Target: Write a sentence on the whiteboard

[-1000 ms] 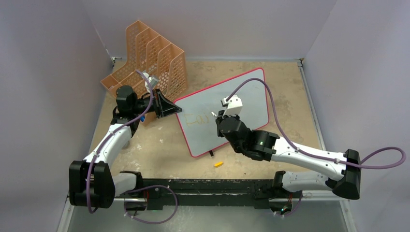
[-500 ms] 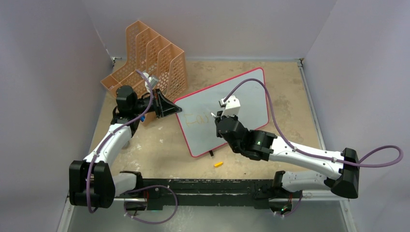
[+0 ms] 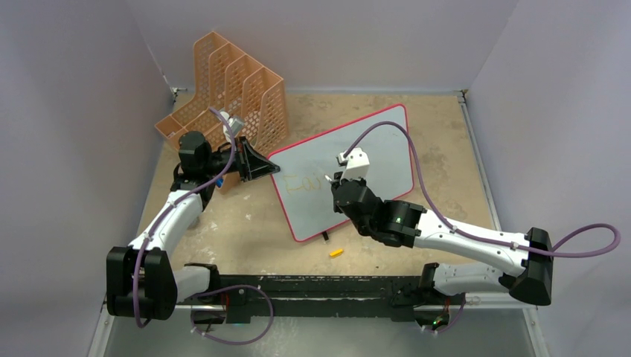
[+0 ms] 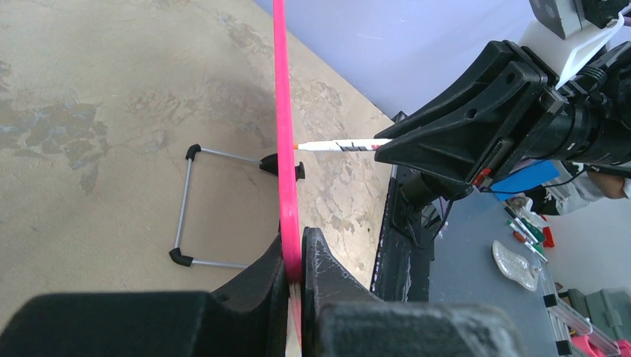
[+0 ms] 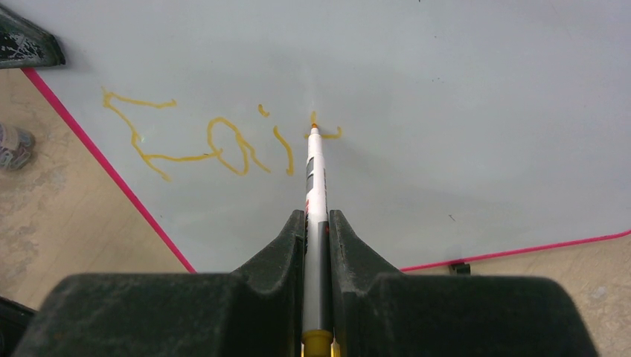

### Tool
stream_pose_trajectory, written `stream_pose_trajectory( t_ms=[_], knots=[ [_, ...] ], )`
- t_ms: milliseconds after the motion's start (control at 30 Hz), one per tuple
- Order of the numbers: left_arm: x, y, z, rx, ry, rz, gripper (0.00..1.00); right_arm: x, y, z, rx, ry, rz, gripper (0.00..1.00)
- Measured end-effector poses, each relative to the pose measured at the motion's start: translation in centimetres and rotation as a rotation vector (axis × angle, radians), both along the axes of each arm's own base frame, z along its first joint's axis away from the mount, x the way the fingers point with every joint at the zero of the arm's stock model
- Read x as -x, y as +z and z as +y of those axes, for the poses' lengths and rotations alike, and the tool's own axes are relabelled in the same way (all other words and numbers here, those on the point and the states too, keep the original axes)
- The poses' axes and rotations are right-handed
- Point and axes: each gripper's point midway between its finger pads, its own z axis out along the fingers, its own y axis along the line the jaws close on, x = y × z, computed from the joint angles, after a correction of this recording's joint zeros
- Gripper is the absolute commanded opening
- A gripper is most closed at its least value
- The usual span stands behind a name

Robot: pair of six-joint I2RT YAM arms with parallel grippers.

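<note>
- left gripper (image 4: 296,256): fingers clamped on the left edge of the whiteboard (image 3: 383,145), mid-table beside orange rack (image 3: 231,89)
- right gripper (image 5: 318,223): pinching marker (image 5: 315,167), tip on board
- sentence (image 5: 216,145): "Fai", partial "t"

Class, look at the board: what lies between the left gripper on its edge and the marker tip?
The yellow letters, roughly "Fai", run from near the left gripper to the marker tip; the right wrist view shows it.

One whiteboard (image 3: 379,160), one marker (image 5: 315,178), one orange rack (image 3: 223,82), one small yellow object (image 3: 337,253).
</note>
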Motion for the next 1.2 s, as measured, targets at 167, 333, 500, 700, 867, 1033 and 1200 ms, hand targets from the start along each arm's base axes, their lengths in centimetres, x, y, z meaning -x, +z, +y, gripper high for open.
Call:
stream_pose_trajectory(
  t_ms=[167,333,500,700,867,1033,1200],
  knots=[
    [0.0,0.0,0.0,0.000,0.000,0.000,0.00,0.3,-0.3,0.1,0.005,0.015,0.015,0.00],
    [0.0,0.0,0.0,0.000,0.000,0.000,0.00,0.6,-0.7,0.1,0.013,0.027,0.033,0.00],
    [0.0,0.0,0.0,0.000,0.000,0.000,0.00,0.8,-1.1,0.0,0.023,0.032,0.047,0.00],
    [0.0,0.0,0.0,0.000,0.000,0.000,0.00,0.9,-1.5,-0.2,0.027,0.029,0.059,0.00],
    [0.0,0.0,0.0,0.000,0.000,0.000,0.00,1.2,-1.9,-0.4,0.037,0.029,0.076,0.00],
    [0.0,0.0,0.0,0.000,0.000,0.000,0.00,1.4,-2.4,-0.6,0.052,0.031,0.094,0.00],
    [0.0,0.0,0.0,0.000,0.000,0.000,0.00,1.5,-2.6,-0.8,0.053,0.021,0.101,0.00]
  ],
)
